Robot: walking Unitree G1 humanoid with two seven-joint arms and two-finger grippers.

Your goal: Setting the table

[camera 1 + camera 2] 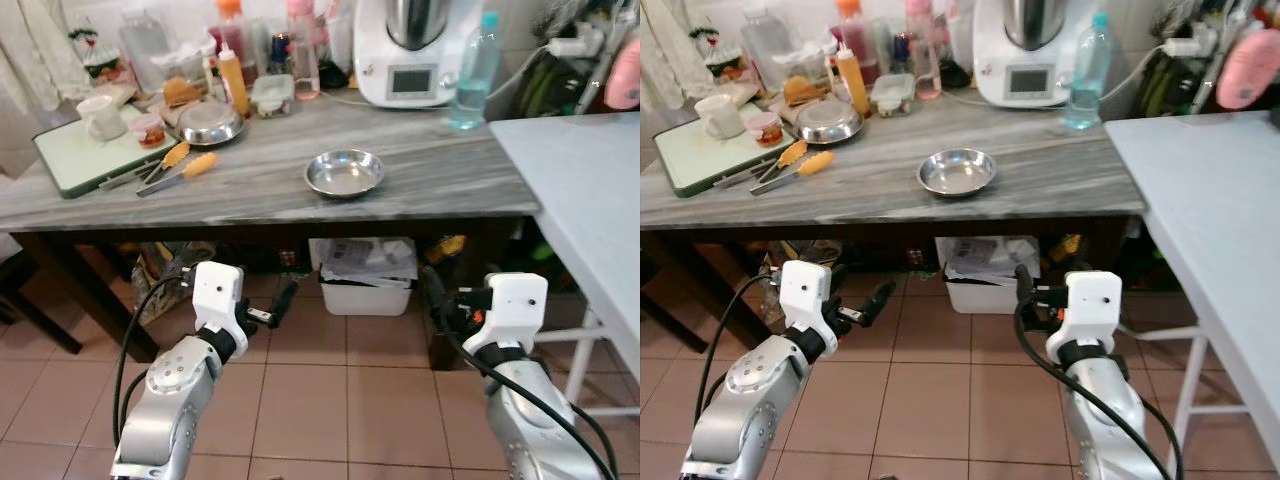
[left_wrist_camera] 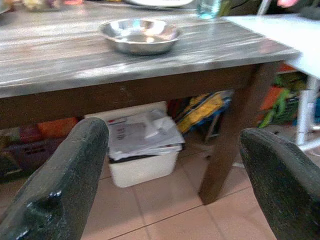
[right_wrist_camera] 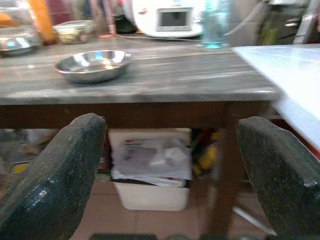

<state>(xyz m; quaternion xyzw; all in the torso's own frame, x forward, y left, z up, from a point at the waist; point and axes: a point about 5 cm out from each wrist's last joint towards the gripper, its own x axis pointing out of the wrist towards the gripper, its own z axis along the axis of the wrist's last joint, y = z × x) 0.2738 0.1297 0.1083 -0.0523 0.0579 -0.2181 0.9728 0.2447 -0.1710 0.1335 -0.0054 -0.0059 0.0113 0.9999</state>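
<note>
A small steel bowl (image 1: 344,173) sits alone near the front edge of the grey marble counter (image 1: 430,170). Further left lie orange-handled tongs (image 1: 180,165), a second steel bowl (image 1: 210,124) and a white mug (image 1: 100,117) on a green-rimmed board (image 1: 65,165). A pale table (image 1: 590,200) stands at the right. My left gripper (image 1: 275,305) is in front of the counter, a little higher than its top, and left of the bowl; it is open and holds nothing (image 2: 175,185). My right gripper (image 1: 435,290) is at the same height to the right, open and holding nothing (image 3: 170,180).
A white bin (image 1: 365,285) of papers stands under the counter, between dark wooden legs. At the counter's back are a white kitchen machine (image 1: 410,50), a water bottle (image 1: 472,75), sauce bottles and jars. Tiled floor (image 1: 330,400) lies below my arms.
</note>
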